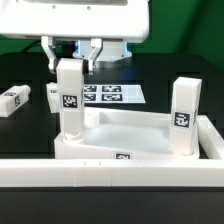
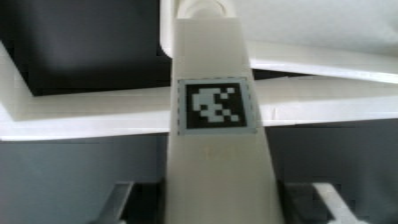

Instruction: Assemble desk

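The jaws clamp the upright leg near its top over a tabletop socket; it looks stiff, light, slick plastic, best gripped across flat sides.

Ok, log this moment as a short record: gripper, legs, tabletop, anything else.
gripped leg: upright at tabletop corner, exterior view's left
gripper: shut on gripped leg's top
tabletop: flat, rim up
second leg: upright at right corner, free
loose legs: two lying left of tabletop
marker board: behind tabletop
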`<state>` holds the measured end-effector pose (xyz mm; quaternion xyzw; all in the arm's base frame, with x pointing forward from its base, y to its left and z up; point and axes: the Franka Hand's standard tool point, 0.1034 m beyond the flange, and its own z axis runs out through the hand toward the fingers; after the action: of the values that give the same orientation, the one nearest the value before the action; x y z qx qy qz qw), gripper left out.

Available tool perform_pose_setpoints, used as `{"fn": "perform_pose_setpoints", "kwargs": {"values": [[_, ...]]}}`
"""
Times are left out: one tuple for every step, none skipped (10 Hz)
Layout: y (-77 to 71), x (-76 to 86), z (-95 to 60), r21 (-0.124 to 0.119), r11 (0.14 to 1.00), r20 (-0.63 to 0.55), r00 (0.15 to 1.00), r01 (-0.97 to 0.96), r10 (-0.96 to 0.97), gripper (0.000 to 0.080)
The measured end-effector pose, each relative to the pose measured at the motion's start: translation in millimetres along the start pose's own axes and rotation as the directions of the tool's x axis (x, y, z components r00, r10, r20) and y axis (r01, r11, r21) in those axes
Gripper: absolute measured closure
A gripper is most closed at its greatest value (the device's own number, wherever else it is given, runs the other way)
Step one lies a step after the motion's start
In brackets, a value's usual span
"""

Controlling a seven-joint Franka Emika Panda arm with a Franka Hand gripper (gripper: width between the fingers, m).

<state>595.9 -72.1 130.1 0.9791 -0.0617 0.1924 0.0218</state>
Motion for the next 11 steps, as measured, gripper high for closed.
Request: {"fn": "perform_pose_setpoints", "kwargs": {"values": [[0.2,-1.0,1.1,-0.001,1.0,0.002,1.0,0.0,0.0,0.0508],[0.0,-2.0,2.0,-0.001,1.0,0.004,1.0,0.001,-0.001,0.0508],[-0.3,-2.0,2.4,-0.001,1.0,0.003,1.0,0.001,-0.001,0.0508],[-1.2,-1.6,2.6,-0.003,1.0,-0.004,1.0,0.003,-0.003,0.0508],[-2.2,-2.4,4.1,-0.004,1.0,-0.007,1.0,0.006,-0.006,0.0508],[-3.4,-2.4,5.3,-0.008,1.0,-0.021,1.0,0.009,-0.009,0.0508],[-4.5,-3.1,5.6,-0.014,1.0,-0.043,0.999,0.013,-0.014,0.0508],[-5.5,-3.7,5.4,-0.02,1.0,-0.066,0.998,0.017,-0.018,0.0508],[-5.7,-3.6,5.3,-0.022,1.0,-0.072,0.997,0.019,-0.02,0.0508],[-5.7,-3.5,5.3,-0.022,1.0,-0.073,0.997,0.019,-0.021,0.0508],[-5.7,-3.5,5.3,-0.023,1.0,-0.073,0.997,0.02,-0.021,0.0508]]}}
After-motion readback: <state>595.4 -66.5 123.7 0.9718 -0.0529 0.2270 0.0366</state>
